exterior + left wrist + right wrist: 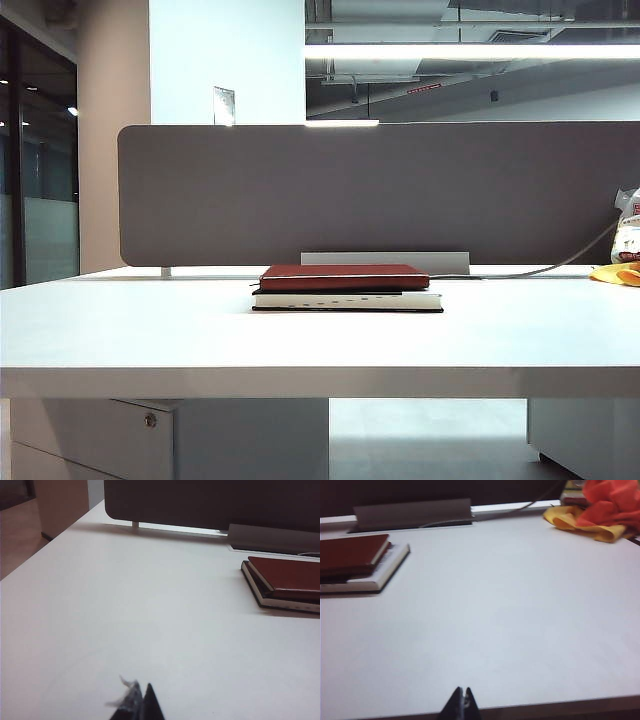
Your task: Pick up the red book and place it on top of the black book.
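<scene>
Two books sit stacked mid-desk: the red book (pixel 344 277) lies flat on the black book (pixel 347 300), long axes running across the exterior view, just before the grey partition (pixel 380 190). From left to right, the left gripper (pixel 140 700), pressed together and empty, hangs low over bare desk (pixel 120 330), well apart from the stack. The right gripper (pixel 463 702), likewise pinched shut on nothing, hovers near the desk's front edge. Judging by this, placement looks complete. Orange-yellow cloth (pixel 600 510) crowds the far right corner.
</scene>
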